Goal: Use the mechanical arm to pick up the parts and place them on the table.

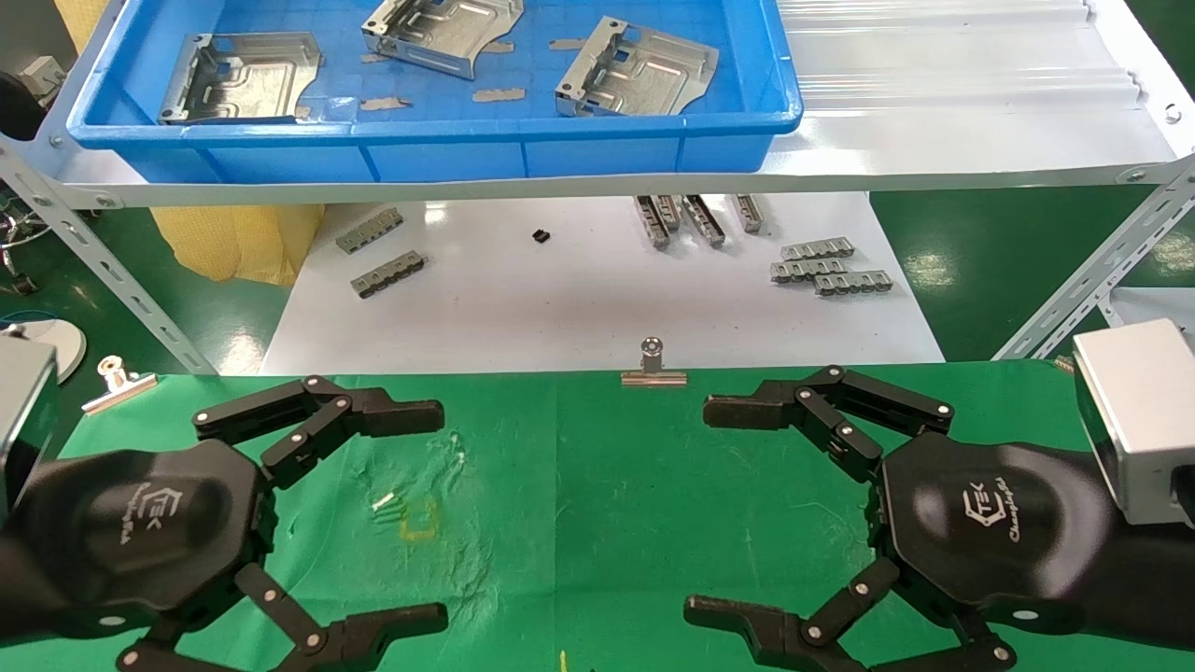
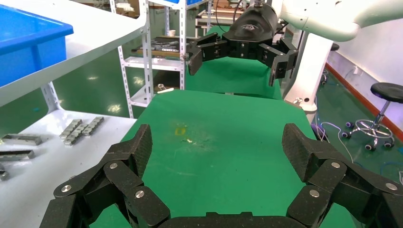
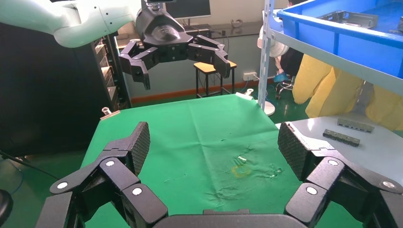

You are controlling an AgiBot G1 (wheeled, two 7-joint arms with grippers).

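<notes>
the parts lie in the blue tray on the shelf, up and ahead of both wide-open, empty grippers, left and right, hovering over the green table; the rightmost plate looks nearest the right one.

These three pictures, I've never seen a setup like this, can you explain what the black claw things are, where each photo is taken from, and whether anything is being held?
The black claws are a robot's two grippers. The head view looks down from the robot's head: its left gripper and right gripper hover open over a green-cloth table, facing each other. The other two pictures come from cameras on each wrist, looking out between that gripper's own fingers at the opposite gripper. Nothing is held. Three silvery metal parts lie in a blue tray on a raised shelf. Small grey slotted bars lie on a white board below.
</notes>
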